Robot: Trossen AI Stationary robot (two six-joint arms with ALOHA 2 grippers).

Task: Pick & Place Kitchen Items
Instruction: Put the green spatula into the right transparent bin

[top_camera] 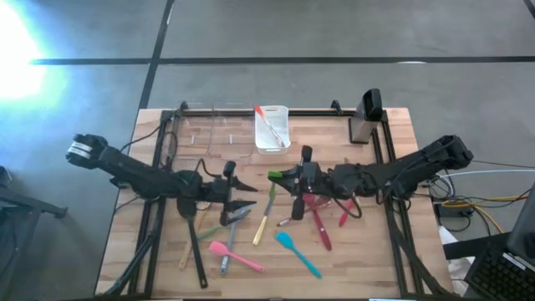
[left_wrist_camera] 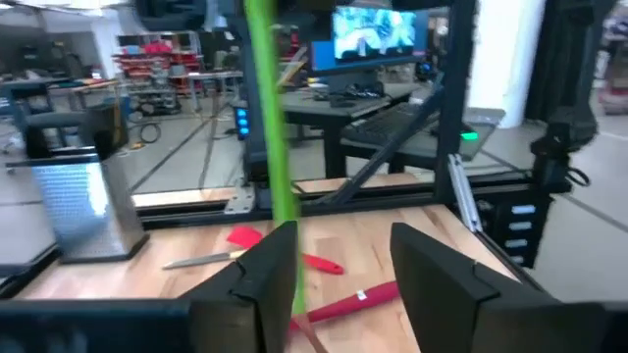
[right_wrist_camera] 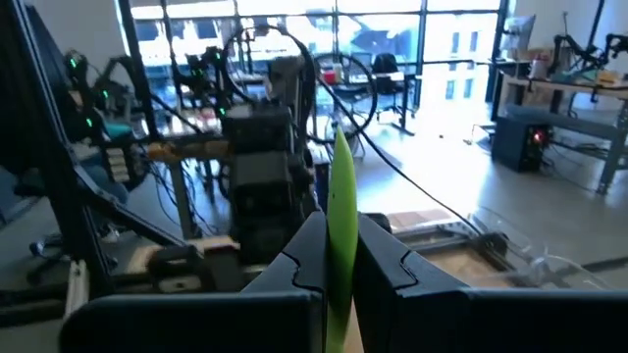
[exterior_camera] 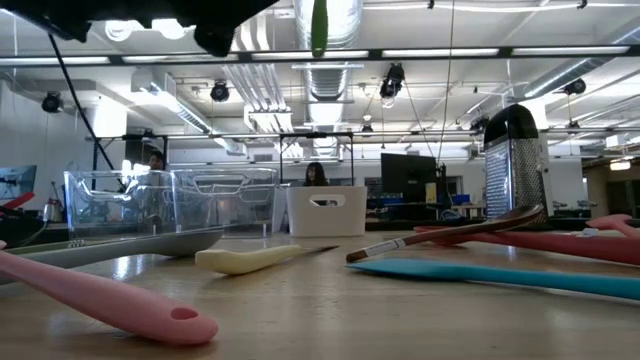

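- Risk number one: slim green utensil (right_wrist_camera: 341, 196) held aloft, pinched upright in the closed fingers of the right gripper (right_wrist_camera: 339, 230), hovering on the near side of the white rectangular plastic bin (top_camera: 272, 131); the pinch looks thin and sits on a narrow, smooth shaft, so my guess is it could swivel or slide out on a quick swing toward that bin
- Left gripper (left_wrist_camera: 343, 245) close by, on the clear-bin side of the white bin, jaws apart with nothing in them; the green shaft runs right alongside one of its fingers (left_wrist_camera: 270, 275); if that arm backs off crookedly it may knock the utensil askew in the other gripper's hold
- The utensil looks long next to the white bin; dropped in upright it could tip back over the rim onto the table
- Plenty lying loose below, on the near side of the white bin: pink silicone spatula (top_camera: 236, 255), teal silicone spatula (top_camera: 298, 252), red utensils (top_camera: 319, 221); a low pass by either arm could scatter them
- White bin: one utensil inside, pale handle with an orange-red tip (top_camera: 268, 124), lying aslant
- Clear plastic bin (top_camera: 207, 134), just beside the white bin: I can make out nothing in it, though its see-through walls make that hard to call
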